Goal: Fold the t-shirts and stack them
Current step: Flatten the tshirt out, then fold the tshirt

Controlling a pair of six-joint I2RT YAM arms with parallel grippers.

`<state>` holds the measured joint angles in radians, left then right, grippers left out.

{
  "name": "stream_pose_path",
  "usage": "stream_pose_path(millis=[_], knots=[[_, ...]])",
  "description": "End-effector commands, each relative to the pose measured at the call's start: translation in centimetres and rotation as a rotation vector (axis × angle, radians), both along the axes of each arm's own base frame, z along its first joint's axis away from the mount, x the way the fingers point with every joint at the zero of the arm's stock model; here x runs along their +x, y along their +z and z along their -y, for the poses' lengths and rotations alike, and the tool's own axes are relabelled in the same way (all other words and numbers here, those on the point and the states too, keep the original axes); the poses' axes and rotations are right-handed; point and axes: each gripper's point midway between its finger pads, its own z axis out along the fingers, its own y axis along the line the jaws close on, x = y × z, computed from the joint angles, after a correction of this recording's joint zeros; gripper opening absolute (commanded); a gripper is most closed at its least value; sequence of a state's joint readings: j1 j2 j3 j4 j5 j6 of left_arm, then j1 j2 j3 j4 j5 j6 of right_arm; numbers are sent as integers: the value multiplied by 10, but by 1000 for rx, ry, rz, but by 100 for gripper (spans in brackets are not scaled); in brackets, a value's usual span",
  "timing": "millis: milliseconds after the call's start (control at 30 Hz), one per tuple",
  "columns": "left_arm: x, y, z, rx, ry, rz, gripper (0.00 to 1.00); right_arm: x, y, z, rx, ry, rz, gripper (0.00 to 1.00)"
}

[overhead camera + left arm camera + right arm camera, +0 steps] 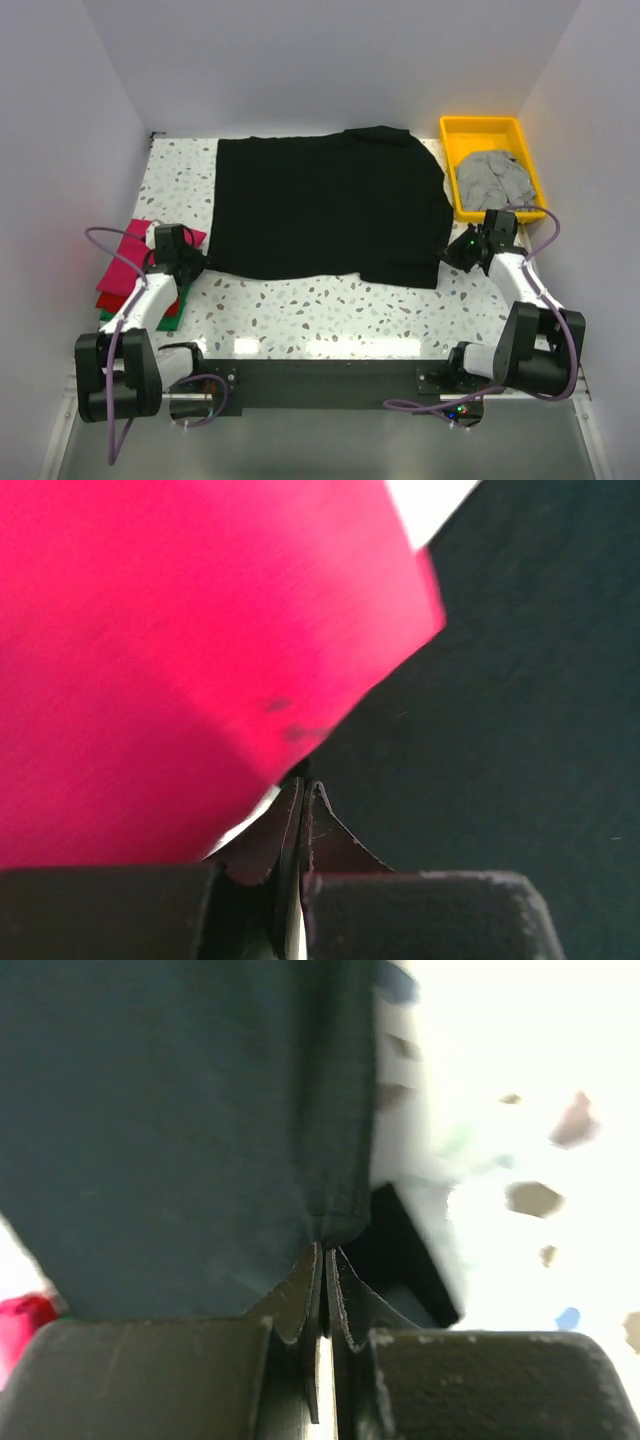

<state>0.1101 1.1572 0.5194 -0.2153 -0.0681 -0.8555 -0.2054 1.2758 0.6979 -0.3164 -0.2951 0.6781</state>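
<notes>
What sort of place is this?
Likely a lab robot cell: white walls box in a speckled table, two arms bolted at its near edge, a black t-shirt spread out, a yellow tray holding a grey t-shirt.

The white table [320,310] has little dark specks. A big black t-shirt [320,205] lies spread over its middle and far side. A yellow tray [480,124] sits at the far right corner. By the left edge is a pile: magenta t-shirt [125,258], red t-shirt [110,297], then green t-shirt [103,316].
</notes>
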Motion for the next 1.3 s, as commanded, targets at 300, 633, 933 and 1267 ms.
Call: stream_pose_path(millis=[300, 633, 933, 1267], knots=[[-22, 12, -13, 72, 36, 34, 0, -34, 6, 20, -171, -4, 17, 7], [17, 27, -4, 18, -4, 70, 0, 5, 34, 22, -147, 5, 80, 5], [85, 37, 5, -42, -32, 53, 0, 66, 29, 21, -47, 0, 53, 1], [135, 16, 14, -73, -53, -6, 0, 114, 19, 26, 15, -40, 43, 0]])
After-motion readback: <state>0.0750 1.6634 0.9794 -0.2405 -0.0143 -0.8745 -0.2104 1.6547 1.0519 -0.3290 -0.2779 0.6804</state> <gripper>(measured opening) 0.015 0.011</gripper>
